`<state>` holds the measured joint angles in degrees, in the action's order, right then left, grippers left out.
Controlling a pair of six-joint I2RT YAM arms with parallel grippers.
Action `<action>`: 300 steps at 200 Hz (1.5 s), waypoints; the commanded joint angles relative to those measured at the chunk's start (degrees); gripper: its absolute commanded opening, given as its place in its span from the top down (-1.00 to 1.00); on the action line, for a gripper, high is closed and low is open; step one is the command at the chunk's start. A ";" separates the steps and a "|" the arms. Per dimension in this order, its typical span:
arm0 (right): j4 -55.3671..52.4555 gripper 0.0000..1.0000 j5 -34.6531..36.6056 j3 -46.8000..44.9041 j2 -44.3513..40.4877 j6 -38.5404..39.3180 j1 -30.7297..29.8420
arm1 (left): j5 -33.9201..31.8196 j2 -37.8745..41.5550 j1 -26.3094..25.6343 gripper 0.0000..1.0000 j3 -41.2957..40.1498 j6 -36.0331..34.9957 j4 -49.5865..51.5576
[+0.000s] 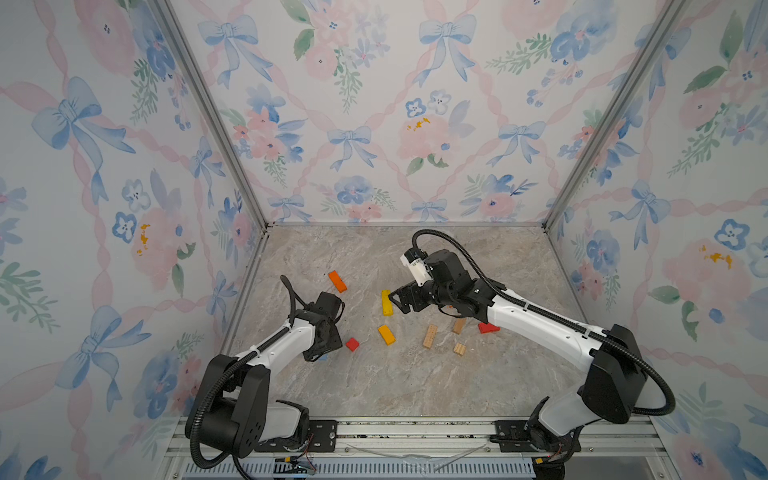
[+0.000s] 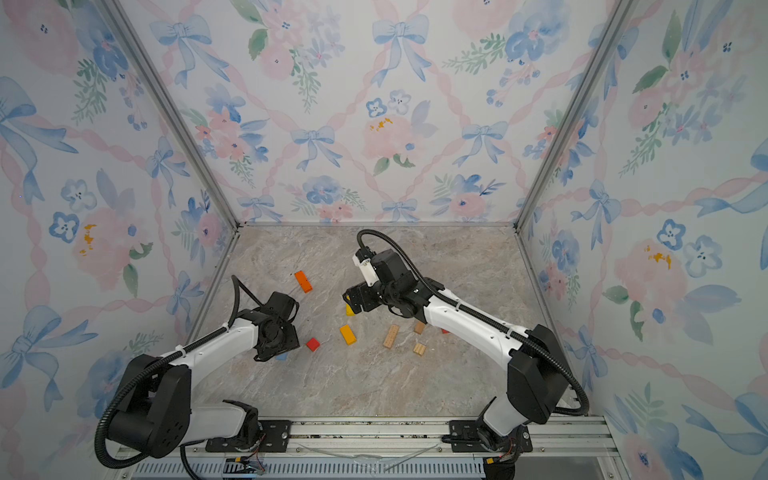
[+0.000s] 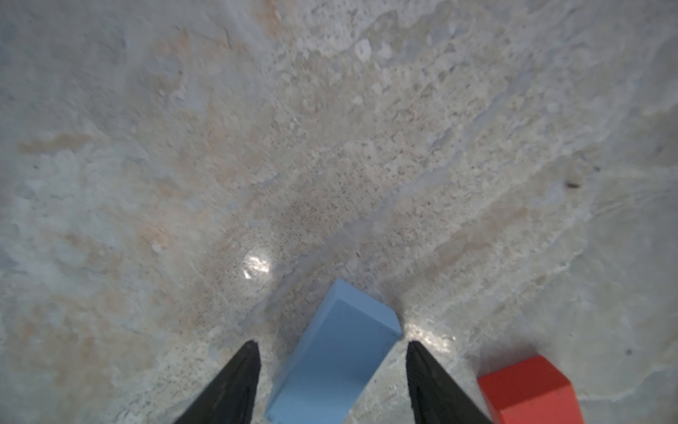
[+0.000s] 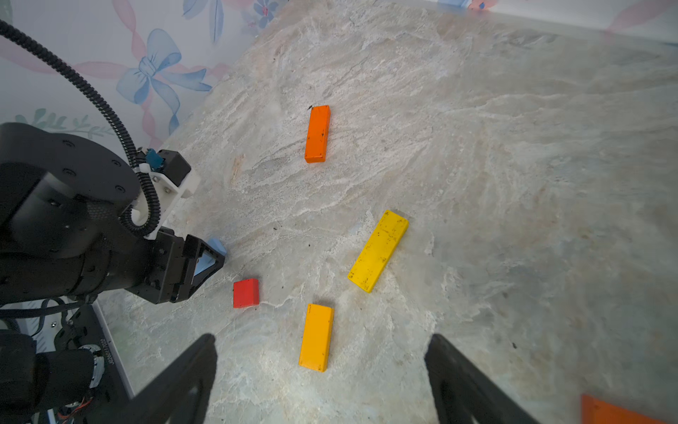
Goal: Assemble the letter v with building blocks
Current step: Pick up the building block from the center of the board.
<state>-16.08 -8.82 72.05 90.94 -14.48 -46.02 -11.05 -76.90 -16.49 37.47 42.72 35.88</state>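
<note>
A light blue block (image 3: pixel 337 352) lies flat on the marble floor between the fingers of my left gripper (image 3: pixel 332 343). The jaws are open, with a gap showing on each side of the block. A small red block (image 3: pixel 528 389) sits just beside it. My right gripper (image 4: pixel 323 339) hovers open over the middle of the floor, holding nothing. Beyond its fingertips lie an amber block (image 4: pixel 316 337), a yellow block (image 4: pixel 378 251) and an orange block (image 4: pixel 317 134). Three tan blocks (image 1: pixel 430 336) lie under the right arm. In both top views the left gripper (image 1: pixel 320 355) hides most of the blue block.
A red block (image 1: pixel 488 328) lies partly under the right forearm. The corner of another orange block (image 4: pixel 616 413) shows near the right gripper. Papered walls close the floor (image 1: pixel 374 386) on three sides, and a metal rail (image 1: pixel 415 432) runs along the front.
</note>
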 commanded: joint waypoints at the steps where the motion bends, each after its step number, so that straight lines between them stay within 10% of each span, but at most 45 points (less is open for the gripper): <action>1: -0.37 -0.79 -3.26 1.64 2.48 -1.85 -1.48 | -1.38 -1.50 -0.16 -0.26 -0.96 0.66 0.61; 177: -1.85 -0.62 -8.10 6.43 13.07 -4.59 -1.97 | 1.78 0.35 -0.18 0.81 -0.22 4.93 -1.07; 300: -2.92 -0.63 -7.01 5.85 8.89 -3.45 0.92 | 3.30 -9.42 -1.65 0.89 18.16 10.00 -4.85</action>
<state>-17.23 -16.25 77.17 102.72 -18.83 -46.15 -9.15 -83.05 -17.61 54.11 51.27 32.18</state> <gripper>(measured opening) 0.814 0.306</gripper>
